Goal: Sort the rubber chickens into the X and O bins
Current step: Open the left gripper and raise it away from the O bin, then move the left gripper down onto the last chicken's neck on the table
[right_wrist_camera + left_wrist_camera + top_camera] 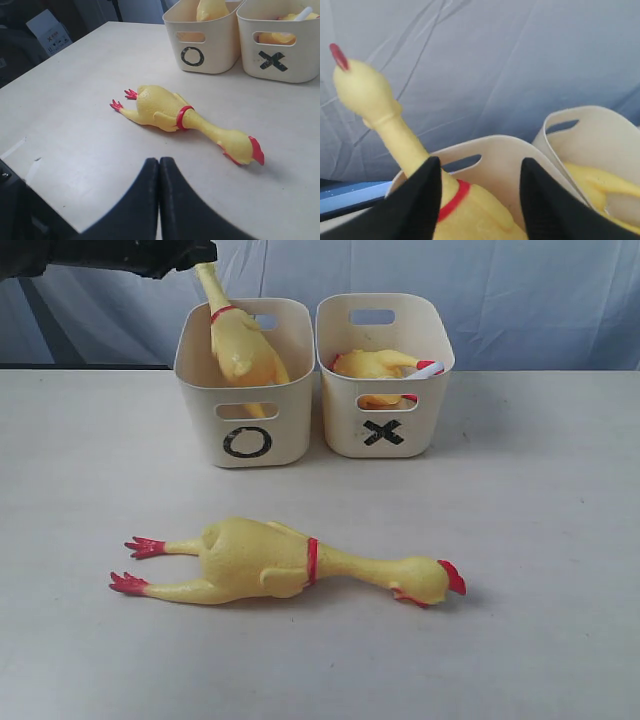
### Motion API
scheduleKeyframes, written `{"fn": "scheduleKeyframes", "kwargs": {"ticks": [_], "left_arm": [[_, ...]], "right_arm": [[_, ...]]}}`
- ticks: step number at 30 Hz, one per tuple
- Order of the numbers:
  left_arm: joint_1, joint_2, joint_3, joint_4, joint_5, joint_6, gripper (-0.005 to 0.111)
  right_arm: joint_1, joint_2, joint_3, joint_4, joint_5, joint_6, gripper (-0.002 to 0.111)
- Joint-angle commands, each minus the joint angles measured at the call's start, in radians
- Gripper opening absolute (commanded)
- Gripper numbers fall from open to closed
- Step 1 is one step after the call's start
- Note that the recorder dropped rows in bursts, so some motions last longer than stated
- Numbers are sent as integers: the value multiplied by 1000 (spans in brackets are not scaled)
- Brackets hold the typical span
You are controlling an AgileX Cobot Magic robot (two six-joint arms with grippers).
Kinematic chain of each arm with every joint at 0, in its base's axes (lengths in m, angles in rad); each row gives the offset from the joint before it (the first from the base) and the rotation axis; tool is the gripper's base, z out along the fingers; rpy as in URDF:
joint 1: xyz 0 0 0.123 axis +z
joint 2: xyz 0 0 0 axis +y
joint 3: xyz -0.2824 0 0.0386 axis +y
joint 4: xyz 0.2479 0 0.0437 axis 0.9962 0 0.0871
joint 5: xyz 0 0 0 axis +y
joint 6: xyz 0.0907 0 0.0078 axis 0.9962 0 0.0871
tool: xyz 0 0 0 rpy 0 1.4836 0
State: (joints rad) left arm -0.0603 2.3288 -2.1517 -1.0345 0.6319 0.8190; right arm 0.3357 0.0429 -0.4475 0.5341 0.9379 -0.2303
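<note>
My left gripper point(480, 162) hangs over the O bin point(245, 445), fingers spread, one touching the neck of a long chicken point(245, 350) that stands tail-down in the bin. The exterior view hides that bird's head behind the gripper; my left wrist view shows it, red comb up. The short chicken point(375, 363) lies in the X bin point(385, 435). A third chicken point(280, 558) lies on the table point(540, 570) before the bins. Only the right wrist view shows my right gripper point(159, 200), fingers pressed together, empty.
</note>
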Motion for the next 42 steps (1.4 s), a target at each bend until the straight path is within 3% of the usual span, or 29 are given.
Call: {"fn": "scheduleKeyframes", "kwargs": {"ticks": [1, 3, 11, 15, 19, 22, 28, 34, 42], "left_arm": [[-2, -40, -8, 111, 147, 0, 17], [-2, -54, -8, 120, 225, 17, 0], [-4, -148, -4, 289, 549, 36, 0], [-4, -225, 50, 293, 589, 28, 0], [-15, -347, 193, 318, 582, 26, 0], [-77, -461, 333, 421, 492, 17, 0], [-224, -577, 488, 515, 366, 29, 0], [-399, -601, 602, 657, 274, 32, 0], [-592, -587, 732, 681, 107, 142, 0]], "right_arm": [[4, -5, 4, 3, -11, -5, -1], [4, -5, 4, 3, -11, -5, -1], [4, -5, 4, 5, -11, -5, -1], [4, -5, 4, 5, -11, -5, -1], [4, -5, 4, 5, -13, -5, -1], [4, -5, 4, 5, -11, -5, -1], [4, -5, 4, 5, -11, -5, -1], [4, -5, 4, 5, -9, -5, -1], [4, -5, 4, 7, -8, -5, -1]]}}
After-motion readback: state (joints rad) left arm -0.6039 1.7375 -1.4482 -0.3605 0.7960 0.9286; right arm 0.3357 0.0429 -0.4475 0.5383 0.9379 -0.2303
